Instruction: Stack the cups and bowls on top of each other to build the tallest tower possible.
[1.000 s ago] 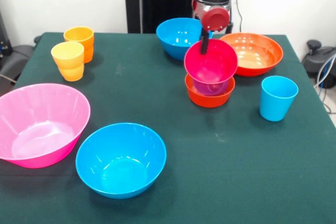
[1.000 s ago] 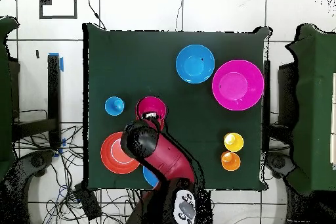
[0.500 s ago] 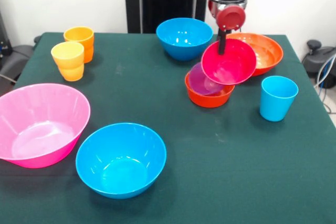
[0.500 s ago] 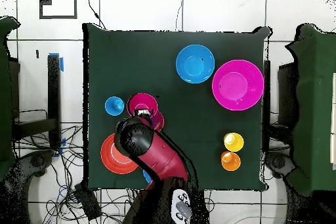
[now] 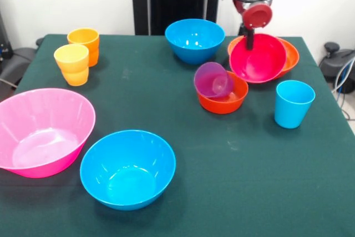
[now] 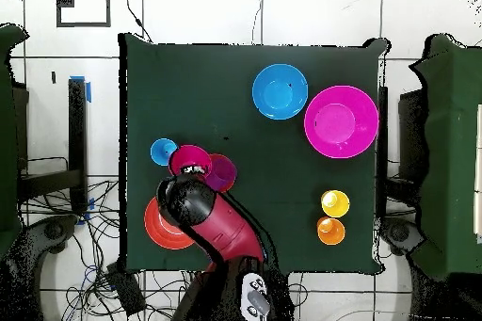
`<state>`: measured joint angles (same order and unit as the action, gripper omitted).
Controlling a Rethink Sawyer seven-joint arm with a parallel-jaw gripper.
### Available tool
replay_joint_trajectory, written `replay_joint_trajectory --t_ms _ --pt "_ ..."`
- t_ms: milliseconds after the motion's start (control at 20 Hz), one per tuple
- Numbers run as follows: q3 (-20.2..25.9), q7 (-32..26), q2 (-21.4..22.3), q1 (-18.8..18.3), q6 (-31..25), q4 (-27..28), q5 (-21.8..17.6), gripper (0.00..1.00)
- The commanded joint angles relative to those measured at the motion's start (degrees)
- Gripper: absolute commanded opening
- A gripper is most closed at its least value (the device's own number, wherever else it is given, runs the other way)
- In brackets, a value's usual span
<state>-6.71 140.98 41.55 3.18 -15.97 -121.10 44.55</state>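
My gripper [image 5: 249, 39] is shut on the far rim of the small crimson bowl [image 5: 258, 59] and holds it tilted in the air, in front of the wide orange bowl [image 5: 289, 54]. The purple tumbler [image 5: 212, 79] lies tipped on its side in the small orange bowl [image 5: 226, 98]. The light blue tumbler [image 5: 293, 102] stands upright to the right. In the overhead view the crimson bowl [image 6: 191, 159] sits between the light blue tumbler [image 6: 163, 152] and the purple tumbler [image 6: 222, 173], and my arm [image 6: 207, 218] covers the gripper.
One blue bowl [image 5: 194, 38] stands at the far middle and another [image 5: 127, 167] at the near left, beside the huge pink bowl [image 5: 41, 131]. The yellow tumbler [image 5: 72, 64] and orange tumbler [image 5: 84, 41] stand together at the far left.
The gripper has lifted the crimson bowl off the purple tumbler and carried it right toward the wide orange bowl. The purple tumbler has tipped over inside the small orange bowl.
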Motion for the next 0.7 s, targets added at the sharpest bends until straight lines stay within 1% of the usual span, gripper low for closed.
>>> replay_joint_trajectory --t_ms 50,100,200,250,300,350,400,450,500,600,700 --pt "3.20 14.82 -2.18 1.59 -6.07 -3.80 2.16 0.00" --pt "2.55 15.12 -2.45 2.14 -5.90 -3.28 2.03 0.00" --pt "0.79 14.76 -3.56 3.23 -1.98 -1.53 1.76 0.00" --pt "-1.56 14.55 -5.28 4.30 -0.37 0.98 0.98 0.00" --pt "-0.99 13.26 -6.48 3.33 2.69 2.64 1.24 0.00" --pt "-2.24 12.68 -8.60 3.66 3.97 5.49 1.09 0.00" --pt "-1.76 12.03 -10.20 3.15 7.14 7.41 1.41 0.00" --pt "-4.45 12.24 -12.85 4.95 8.10 10.55 1.89 0.00" --pt "-3.74 11.90 -13.98 4.57 10.84 11.85 2.25 0.00" --pt "-7.41 13.24 -17.84 7.59 10.04 16.65 4.80 0.00" --pt "-8.38 15.43 -19.76 8.95 7.44 19.58 6.98 0.00"
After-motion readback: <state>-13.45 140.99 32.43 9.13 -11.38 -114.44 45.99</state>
